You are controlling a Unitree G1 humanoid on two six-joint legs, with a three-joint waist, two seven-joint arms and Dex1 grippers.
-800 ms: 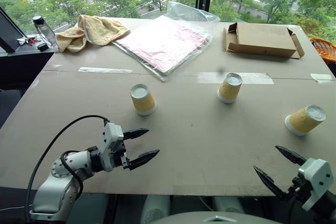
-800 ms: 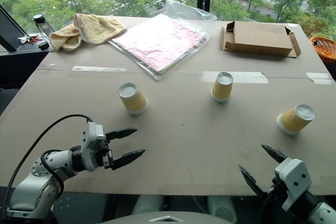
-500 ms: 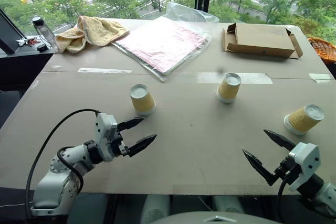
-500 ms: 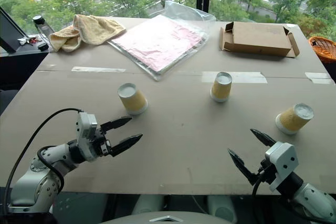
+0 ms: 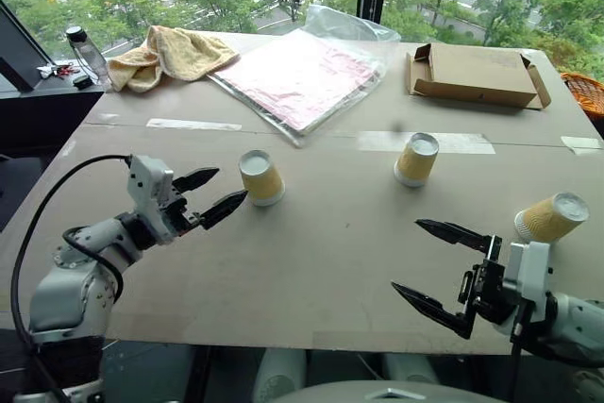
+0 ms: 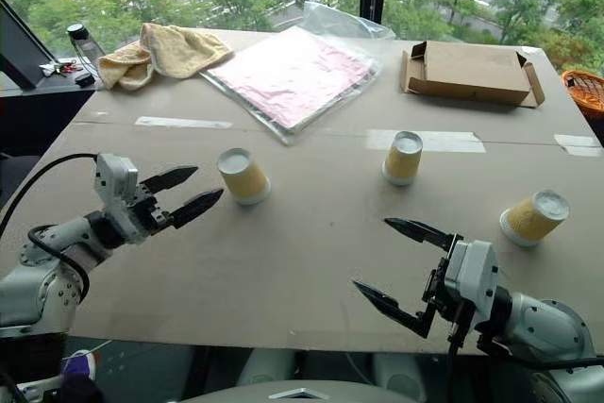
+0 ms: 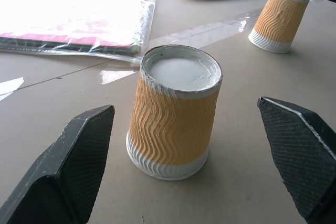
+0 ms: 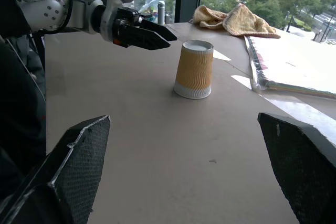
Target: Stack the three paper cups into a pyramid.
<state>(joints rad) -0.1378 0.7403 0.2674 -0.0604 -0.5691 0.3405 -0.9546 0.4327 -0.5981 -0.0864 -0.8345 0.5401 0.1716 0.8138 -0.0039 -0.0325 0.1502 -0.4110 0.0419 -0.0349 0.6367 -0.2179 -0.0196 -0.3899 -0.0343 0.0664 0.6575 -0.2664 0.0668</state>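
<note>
Three paper cups stand upside down on the brown table: a left cup [image 5: 261, 177], a middle cup [image 5: 415, 159] and a right cup [image 5: 550, 218]. My left gripper [image 5: 226, 188] is open, just left of the left cup and pointing at it without touching. In the left wrist view that cup [image 7: 176, 114] sits ahead between the spread fingers [image 7: 79, 150], with the middle cup [image 7: 278, 19] behind. My right gripper [image 5: 408, 255] is open over the near table, pointing left, apart from every cup. The right wrist view looks across at the left cup [image 8: 194, 69] and the left gripper [image 8: 157, 34].
At the back of the table lie a plastic bag of pink sheets [image 5: 297, 73], a flat cardboard box [image 5: 472, 73] and a yellow towel [image 5: 170, 54]. A bottle [image 5: 83, 49] stands on the side shelf at far left. An orange basket [image 5: 587, 92] is at the right edge.
My left gripper has moved away from the table's near edge, up to the left cup. My right gripper has risen and swung left over the table. The cups have not moved.
</note>
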